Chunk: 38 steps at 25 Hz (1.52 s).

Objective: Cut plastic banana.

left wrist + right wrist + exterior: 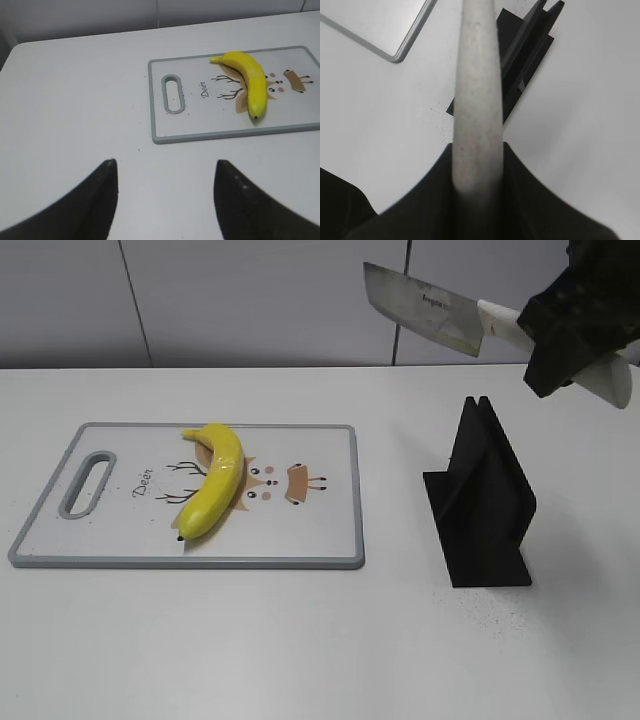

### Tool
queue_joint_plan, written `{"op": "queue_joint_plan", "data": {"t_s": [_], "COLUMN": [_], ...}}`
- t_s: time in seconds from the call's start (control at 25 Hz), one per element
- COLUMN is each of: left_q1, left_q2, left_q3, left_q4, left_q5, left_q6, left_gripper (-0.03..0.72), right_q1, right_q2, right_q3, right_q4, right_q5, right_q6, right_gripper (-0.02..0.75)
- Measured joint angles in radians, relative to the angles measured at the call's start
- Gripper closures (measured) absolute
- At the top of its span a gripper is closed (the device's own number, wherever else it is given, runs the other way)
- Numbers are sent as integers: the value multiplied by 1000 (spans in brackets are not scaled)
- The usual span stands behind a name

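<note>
Starting at the far left, the left gripper (162,200) hangs high over bare white table (300,650), its two dark fingers (97,200) spread wide with nothing between them, well short of the action. Next along, the cutting board (330,530), white with a grey rim, lies flat with its handle slot (88,483) at the left end. The plastic banana (213,492) lies on the board's middle-left, right over a printed deer cartoon (270,483), stem end toward the back edge, blunt tip toward the front. Nothing sits on or against it; its top is fully open.

Moving right, past a strip of bare table, a black knife stand (482,500) stands upright, well apart from the board, its slot at the top vacant. And up high on the right, there's the right gripper (575,325), clenched around the pale handle (476,100) of a cleaver (425,308). The wide steel blade points left and hangs in the air above and behind the stand, well clear of the banana. From the right wrist camera, the handle runs straight up the middle, with the stand and a corner of the board below it.
</note>
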Motion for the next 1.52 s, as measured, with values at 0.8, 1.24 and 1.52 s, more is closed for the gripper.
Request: {"op": "queue_joint_plan", "data": {"t_s": [0.8,1.24,1.52], "left_q1": [-36,-138,-140], "left_q2": [872,1327,1512], "left_q3": [-470,-776,-833], "left_q4": [-218,-332,-477], "left_q5": [-116,-116,-51], "left_q6": [608,1102,1367], "left_gripper": [103,103,103], "right_q1": [1,57,70], "right_q2": [362,477,519], "right_q3": [-400,-439,-444], "right_q4": [136,141,167], "right_q5": [3,0,-46], "right_q6": [-515,-880,-1032], "right_gripper": [556,556,556]}}
